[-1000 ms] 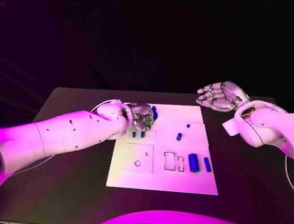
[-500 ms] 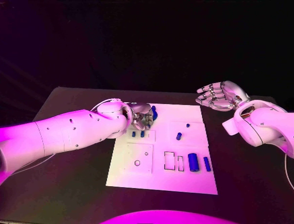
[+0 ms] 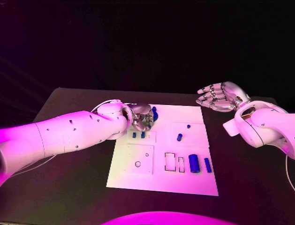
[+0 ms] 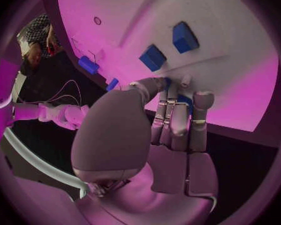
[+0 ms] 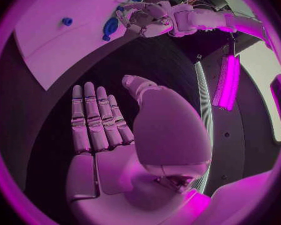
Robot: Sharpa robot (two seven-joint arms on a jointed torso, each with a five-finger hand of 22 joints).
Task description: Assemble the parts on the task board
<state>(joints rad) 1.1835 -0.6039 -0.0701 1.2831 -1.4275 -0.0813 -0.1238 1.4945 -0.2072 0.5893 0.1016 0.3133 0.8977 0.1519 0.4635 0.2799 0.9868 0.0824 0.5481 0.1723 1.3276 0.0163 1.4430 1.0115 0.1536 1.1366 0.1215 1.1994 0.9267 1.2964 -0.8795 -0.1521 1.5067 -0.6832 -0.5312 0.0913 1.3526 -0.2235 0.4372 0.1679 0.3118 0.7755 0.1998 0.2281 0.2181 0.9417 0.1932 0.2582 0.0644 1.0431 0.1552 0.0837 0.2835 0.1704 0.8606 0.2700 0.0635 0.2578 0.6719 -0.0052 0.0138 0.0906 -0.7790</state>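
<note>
The white task board [image 3: 188, 180] lies in the middle of the black table. My left hand [image 3: 141, 117] sits at its far left corner, fingers curled round an upright blue part [image 3: 154, 112]. In the left wrist view the fingers [image 4: 178, 120] close on that blue part [image 4: 185, 101], with the tips against the board. Two small blue blocks [image 3: 139, 135] stand just in front of the hand, also seen as blue blocks [image 4: 154, 58]. My right hand [image 3: 217, 97] hovers off the board's far right corner, palm open, fingers [image 5: 93, 117] straight and holding nothing.
A blue peg [image 3: 179, 137] stands mid-board. A thick blue cylinder [image 3: 194, 162] and a thin blue bar [image 3: 208, 164] lie at the near right, beside two empty rectangular slots [image 3: 170, 161]. A small round hole [image 3: 138, 164] marks the left panel. Bare black table [image 3: 66, 187] surrounds the board.
</note>
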